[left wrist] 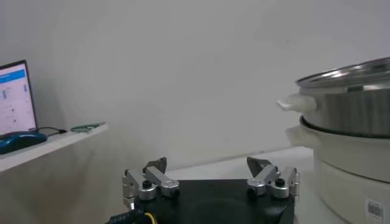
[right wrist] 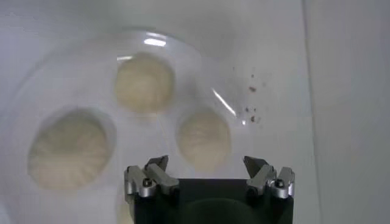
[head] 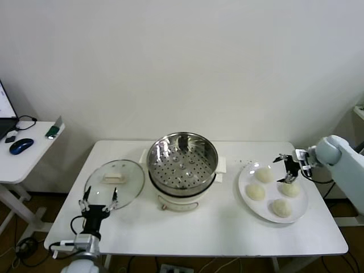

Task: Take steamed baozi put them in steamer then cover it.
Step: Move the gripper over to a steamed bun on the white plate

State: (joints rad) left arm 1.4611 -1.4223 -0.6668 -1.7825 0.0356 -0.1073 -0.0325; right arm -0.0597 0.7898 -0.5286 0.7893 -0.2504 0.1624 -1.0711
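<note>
We see the steamer (head: pixel 182 170) standing at the middle of the white table (head: pixel 199 233), its shiny pot uncovered and its perforated tray bare. The cover (head: pixel 115 181) lies flat on the table just to the steamer's left, cream handle up. All four steamed baozi (head: pixel 263 174) sit on a white plate (head: pixel 248 202) to the steamer's right, none of them touching another.

The right gripper (head: pixel 288 168) hovers over the far side of the plate, above the buns, its fingers spread apart and holding nothing. The left gripper (head: pixel 98 200) is at the near rim of the cover, fingers likewise released and empty.

The table stands against a plain white wall. To the left, a separate white desk (head: pixel 23 165) carries a blue mouse (head: pixel 21 146) and the corner of a laptop (head: pixel 4 116).

From the right wrist we look straight down at the plate (right wrist: pixel 79 67) and see the edge of one bun and three whole ones, one lying just ahead of the open right gripper (right wrist: pixel 207 167), plus a scatter of dark specks on the table beside the plate. The left wrist view gives a low side look: the left gripper (left wrist: pixel 207 165) is open, the steamer (left wrist: pixel 350 131) rises beside it with its white side handle and white base showing, and the lit laptop (left wrist: pixel 14 97) screen is in the background.
</note>
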